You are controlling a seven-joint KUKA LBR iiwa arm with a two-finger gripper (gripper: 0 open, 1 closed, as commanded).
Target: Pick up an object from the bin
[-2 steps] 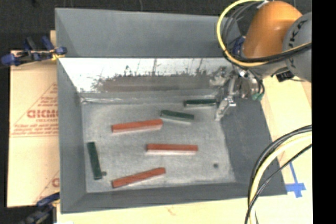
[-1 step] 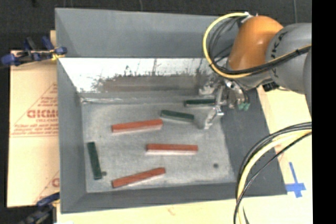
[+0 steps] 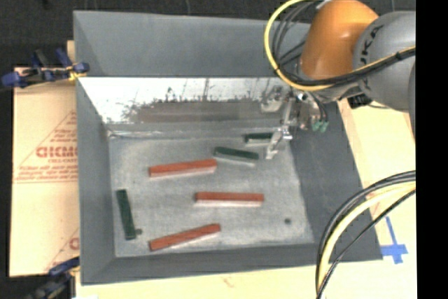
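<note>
The pick looks unfinished: the gripper (image 3: 277,142) hangs low at the far right of the grey bin (image 3: 93,171), just beside a short dark green bar (image 3: 256,138) and near a longer dark green bar (image 3: 236,155). Whether the claw is open, closed or gripping, I cannot tell. Lifting out is not yet done.

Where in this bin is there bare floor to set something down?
Front right corner of the bin floor, right of the lowest red bar, is bare. Also back left, beside the top red bar. Crowded back right, where a green bar lies by the pincer.
</note>
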